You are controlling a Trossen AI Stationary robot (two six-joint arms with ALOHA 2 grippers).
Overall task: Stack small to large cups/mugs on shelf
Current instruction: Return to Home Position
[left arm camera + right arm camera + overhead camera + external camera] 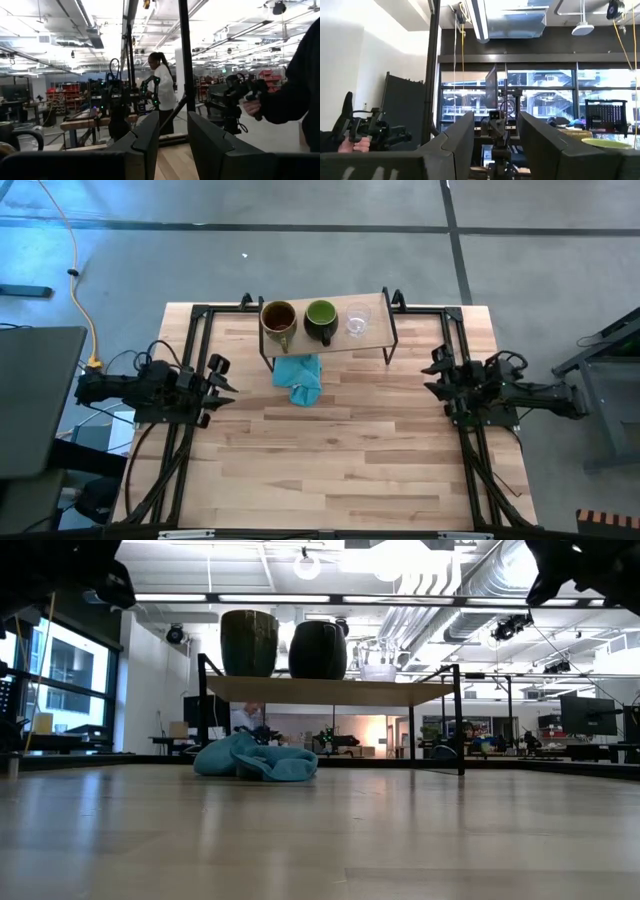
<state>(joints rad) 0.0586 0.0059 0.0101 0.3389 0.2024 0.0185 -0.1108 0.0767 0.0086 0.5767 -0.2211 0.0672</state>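
Three cups/mugs stand side by side on their bases on the shelf (330,338) at the table's far side: a brown mug (278,318) at the left, a dark mug with a green inside (320,317) in the middle, and a small clear glass cup (357,320) at the right. The low view shows the same row: brown mug (249,642), dark mug (318,649), glass cup (378,668). My left gripper (225,382) waits at the table's left edge, raised and open, nothing between its fingers (145,142). My right gripper (432,377) waits at the right edge, likewise open (496,145).
A crumpled teal cloth (300,377) lies on the table just in front of the shelf, partly under its near edge. The shelf's thin black legs (458,720) stand on the tabletop. Bare planks (330,460) stretch across the near half. People stand in the room beyond (162,85).
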